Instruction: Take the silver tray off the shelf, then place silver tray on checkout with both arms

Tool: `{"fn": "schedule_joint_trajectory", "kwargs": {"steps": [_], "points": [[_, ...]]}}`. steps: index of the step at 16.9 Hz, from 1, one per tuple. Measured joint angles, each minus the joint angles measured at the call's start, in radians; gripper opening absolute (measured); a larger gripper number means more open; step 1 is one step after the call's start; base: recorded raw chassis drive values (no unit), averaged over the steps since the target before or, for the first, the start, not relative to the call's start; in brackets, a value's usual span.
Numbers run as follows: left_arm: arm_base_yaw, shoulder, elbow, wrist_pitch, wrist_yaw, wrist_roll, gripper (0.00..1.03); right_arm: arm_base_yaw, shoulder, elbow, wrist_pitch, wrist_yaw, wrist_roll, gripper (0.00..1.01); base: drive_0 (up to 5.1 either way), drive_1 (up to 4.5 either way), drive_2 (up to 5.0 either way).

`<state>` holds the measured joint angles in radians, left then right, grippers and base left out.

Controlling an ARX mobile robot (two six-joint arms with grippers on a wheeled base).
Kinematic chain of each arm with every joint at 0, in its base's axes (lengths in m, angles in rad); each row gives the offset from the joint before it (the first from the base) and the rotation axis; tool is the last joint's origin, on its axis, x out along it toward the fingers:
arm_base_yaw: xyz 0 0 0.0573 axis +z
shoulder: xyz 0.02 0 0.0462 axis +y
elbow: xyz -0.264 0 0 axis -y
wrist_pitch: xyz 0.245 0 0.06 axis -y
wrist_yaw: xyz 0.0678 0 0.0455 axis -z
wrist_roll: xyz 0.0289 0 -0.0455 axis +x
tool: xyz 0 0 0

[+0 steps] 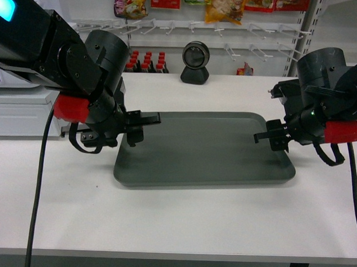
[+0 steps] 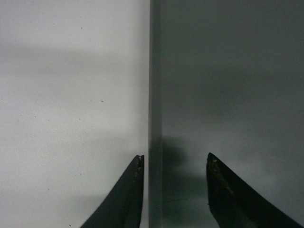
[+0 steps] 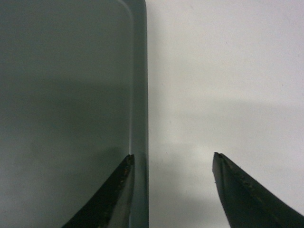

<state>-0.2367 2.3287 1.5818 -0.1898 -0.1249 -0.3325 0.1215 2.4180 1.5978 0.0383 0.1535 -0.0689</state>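
1. Grey-green and flat, the tray (image 1: 204, 149) is seen in the head view lying on the white checkout (image 1: 175, 215), its whole base apparently on the tabletop; the scanner (image 1: 195, 62) stands well behind it. The left gripper (image 1: 140, 125) is placed at the tray's left rim and the right gripper (image 1: 272, 135) at its right rim, both low over the surface.

2. Left wrist view: the jaws of the left gripper (image 2: 175, 164) are held apart, one finger over the checkout (image 2: 71, 104) and the other over the tray (image 2: 228, 85), so that the rim runs between them. No clamping is visible.

3. Right wrist view: the right gripper (image 3: 172, 161) is likewise spread, its inner finger at the rim of the tray (image 3: 61, 95) and its outer finger over bare checkout (image 3: 228, 71).

4. Judged step: release and withdrawal, the placing appearing complete. Both arms are best lifted clear of the rim before being drawn outward, evenly on the two sides, so that the tray is not dragged or tipped.
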Motion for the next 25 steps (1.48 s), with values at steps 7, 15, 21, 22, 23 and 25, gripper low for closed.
{"fn": "schedule_joint_trajectory", "kwargs": {"steps": [7,15,21,22,23,25], "points": [[-0.021,-0.409,-0.418,0.598,-0.116,0.167,0.95,-0.042,-0.417,-0.486,0.625,-0.079,0.104,0.87,0.0,0.0,0.0],[0.105,-0.787,-1.158,1.361,0.001,0.315,0.03,-0.107,-0.84,-1.187,1.145,-0.153,0.076,0.02,0.0,0.0,0.0],[0.168,-1.041,-1.407,1.291,0.051,0.315,0.01,-0.122,-1.131,-1.425,1.061,-0.154,0.075,0.02,0.0,0.0,0.0],[0.18,-1.08,-1.435,1.26,0.069,0.315,0.01,-0.122,-1.172,-1.452,1.036,-0.153,0.075,0.02,0.0,0.0,0.0],[0.221,-1.128,-1.458,1.236,0.119,0.316,0.01,-0.122,-1.22,-1.474,1.009,-0.154,0.075,0.02,0.0,0.0,0.0],[0.241,-1.24,-1.488,1.179,0.119,0.315,0.01,-0.122,-1.324,-1.505,0.951,-0.154,0.075,0.02,0.0,0.0,0.0]]}}
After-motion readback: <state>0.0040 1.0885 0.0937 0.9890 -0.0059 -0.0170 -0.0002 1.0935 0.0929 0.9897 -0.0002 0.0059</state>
